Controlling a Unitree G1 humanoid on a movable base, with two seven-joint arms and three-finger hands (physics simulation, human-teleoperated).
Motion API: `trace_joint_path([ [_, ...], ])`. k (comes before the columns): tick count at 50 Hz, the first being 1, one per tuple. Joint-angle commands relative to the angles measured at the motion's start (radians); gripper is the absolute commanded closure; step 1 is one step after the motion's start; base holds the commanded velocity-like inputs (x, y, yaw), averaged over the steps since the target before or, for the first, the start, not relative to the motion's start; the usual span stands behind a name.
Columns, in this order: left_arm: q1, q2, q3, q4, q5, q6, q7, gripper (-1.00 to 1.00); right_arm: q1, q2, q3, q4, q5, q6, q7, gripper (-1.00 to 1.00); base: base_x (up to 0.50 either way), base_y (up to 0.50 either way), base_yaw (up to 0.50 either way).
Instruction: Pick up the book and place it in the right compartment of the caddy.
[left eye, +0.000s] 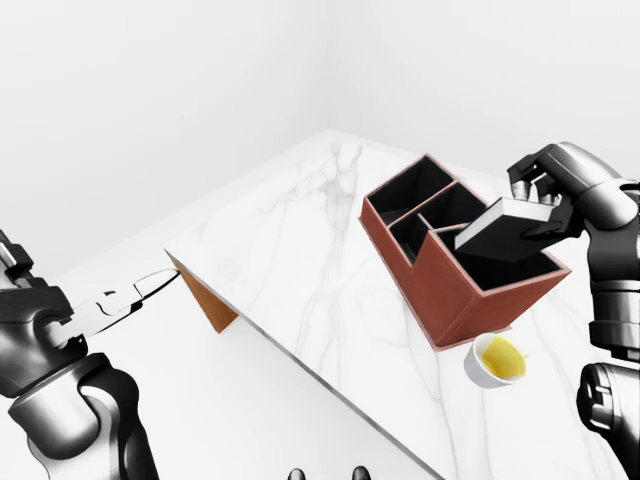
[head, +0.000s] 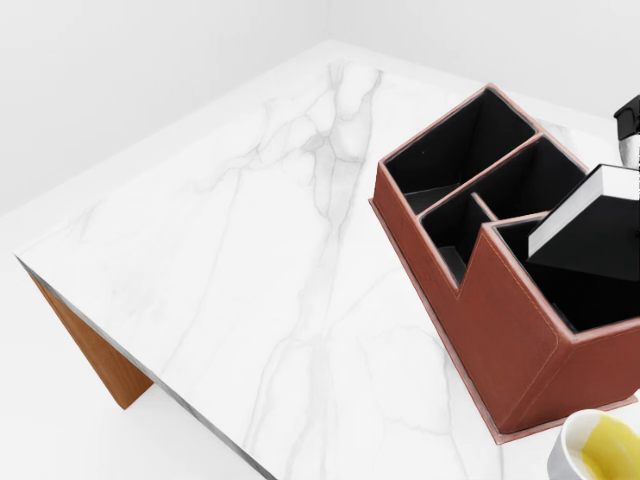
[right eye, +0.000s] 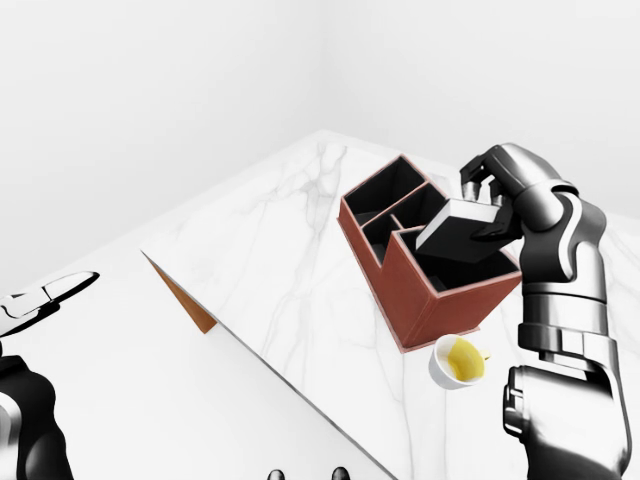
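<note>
A black book (right eye: 458, 230) with white page edges hangs tilted over the caddy's large right compartment, its lower part inside the opening. My right hand (right eye: 492, 205) is shut on the book's upper end. The brown leather caddy (head: 500, 300) with black lining stands on the white marble table (head: 250, 230); its other compartments (head: 460, 150) lie toward the top left. In the left-eye view my left hand (left eye: 125, 298) hovers off the table's left corner, fingers spread and holding nothing.
A white cup of yellow liquid (left eye: 496, 360) stands just below the caddy on the table. The table's near edge (left eye: 300, 355) runs diagonally, with a brown wooden leg (left eye: 205, 298) under its left corner. Pale walls surround the table.
</note>
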Motion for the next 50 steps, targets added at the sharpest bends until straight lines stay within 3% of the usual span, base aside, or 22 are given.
trace_joint_path([
  [1, -0.002, 0.001, 0.000, -0.001, 0.000, 0.002, 0.001, -1.00, -0.019, 0.002, -0.006, 0.022, -0.023, -0.022, -0.027, 1.00, 0.00, 0.00, 0.00],
  [10, -0.001, 0.001, 0.000, 0.003, 0.001, 0.000, 0.000, -1.00, -0.026, 0.004, 0.002, 0.072, -0.034, -0.043, -0.053, 1.00, 0.00, 0.00, 0.00],
  [14, -0.001, 0.001, 0.000, 0.007, 0.000, -0.006, -0.001, -1.00, -0.028, 0.002, 0.002, 0.069, -0.037, -0.038, -0.050, 1.00, 0.00, 0.00, 0.00],
  [18, 0.001, 0.000, 0.000, 0.005, 0.000, -0.005, -0.001, -1.00, -0.044, -0.004, 0.007, 0.123, -0.039, -0.060, -0.075, 1.00, 0.00, 0.00, 0.00],
  [22, 0.002, 0.000, 0.002, 0.003, -0.002, -0.005, -0.002, -1.00, -0.043, -0.005, 0.008, 0.122, -0.039, -0.055, -0.074, 1.00, 0.00, 0.00, 0.00],
  [35, 0.001, 0.001, 0.003, 0.002, -0.002, -0.002, -0.003, -1.00, -0.086, -0.008, 0.035, 0.271, -0.051, -0.102, -0.152, 1.00, 0.00, 0.00, 0.00],
  [50, 0.001, 0.000, -0.001, 0.004, 0.002, -0.004, -0.003, -1.00, -0.129, 0.002, 0.061, 0.362, -0.072, -0.102, -0.194, 1.00, 0.00, 0.00, 0.00],
])
